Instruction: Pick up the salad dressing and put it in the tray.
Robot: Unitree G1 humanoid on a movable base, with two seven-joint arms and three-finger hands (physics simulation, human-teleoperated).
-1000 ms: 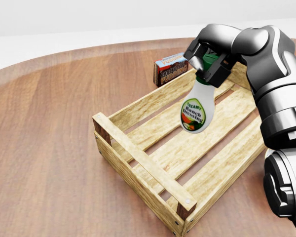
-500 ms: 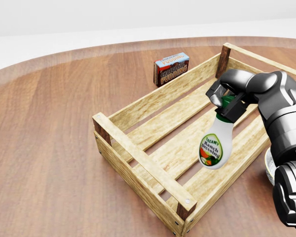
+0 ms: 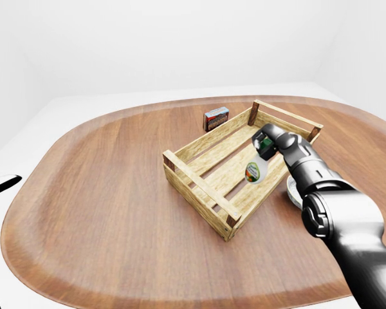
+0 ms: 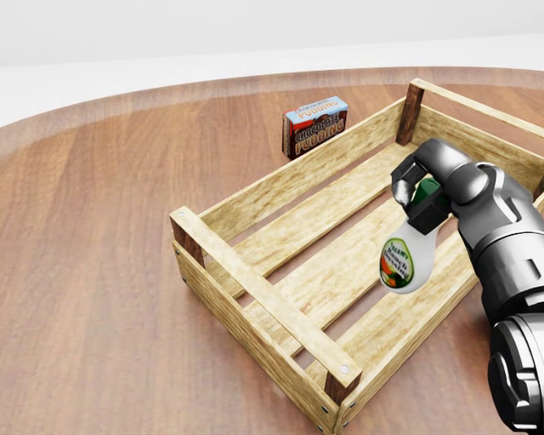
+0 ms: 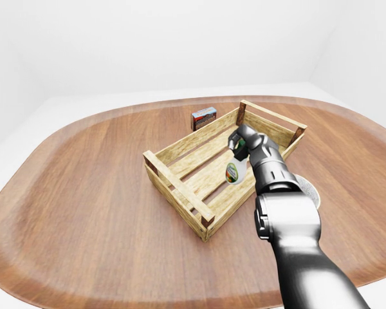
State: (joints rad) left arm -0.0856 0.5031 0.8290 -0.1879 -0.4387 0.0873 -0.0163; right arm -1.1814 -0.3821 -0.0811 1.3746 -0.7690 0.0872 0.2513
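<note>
The right hand (image 4: 426, 201) gripped the salad dressing (image 4: 404, 258) by its green cap, fingers closed round the neck, and the white teardrop-shaped bottle hung base-down inside the tray (image 4: 254, 292), at about three o'clock from the tray's middle in the head view. Whether its base touched the slats could not be told. To finish well, the hand would probably need to lower until the rounded base rested on a slat, not over a gap, then open slowly, since so narrow a bottom would likely tip.

The tray was a rough, pale, slatted wooden crate with darker corner posts, set slantwise on a smooth, glossy, oval wooden table (image 4: 91, 227). Farther off, at twelve o'clock beyond the tray's far wall, stood a small cardboard pudding box (image 4: 315, 126). Only a dark tip of the left hand (image 3: 1, 185) showed at eight o'clock in the left-eye view; its fingers could not be judged.
</note>
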